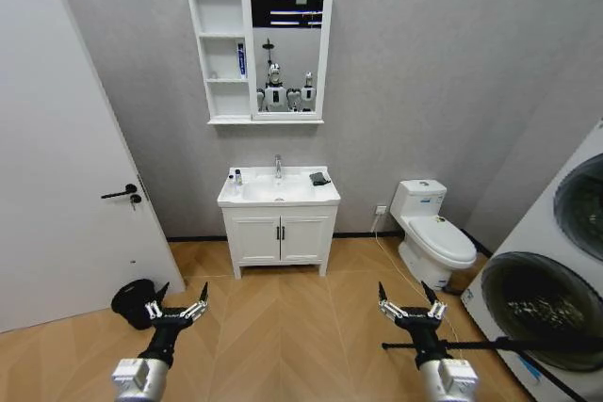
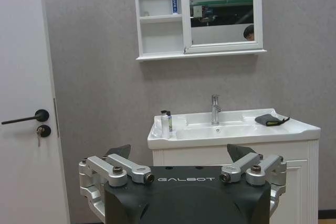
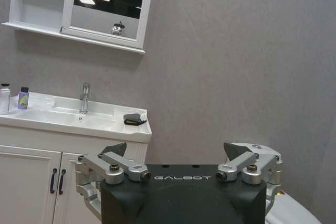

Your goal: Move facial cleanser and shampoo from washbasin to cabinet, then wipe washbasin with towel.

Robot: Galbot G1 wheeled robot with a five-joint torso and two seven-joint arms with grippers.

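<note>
The white washbasin [image 1: 325, 195] stands against the far wall, well ahead of me. Two small bottles [image 1: 235, 178] stand on its left corner, a white one [image 3: 4, 99] and a purple one [image 3: 23, 98]; I cannot tell which is the facial cleanser and which the shampoo. The dark towel [image 1: 320, 178] lies folded on the right corner, beside the chrome tap [image 1: 278, 167]. Above hangs the cabinet [image 1: 218, 49] with its mirror and open shelves. My left gripper [image 1: 176, 302] and right gripper [image 1: 407, 302] are held level, pointing forward, both open, holding nothing, far from the basin.
A blue tube [image 2: 174, 0] stands on a cabinet shelf. A toilet [image 1: 434, 235] sits to the right of the vanity, and a washing machine [image 1: 551, 289] stands at the near right. A door [image 1: 57, 185] closes the left side, with a black object [image 1: 134, 301] on the floor beside it.
</note>
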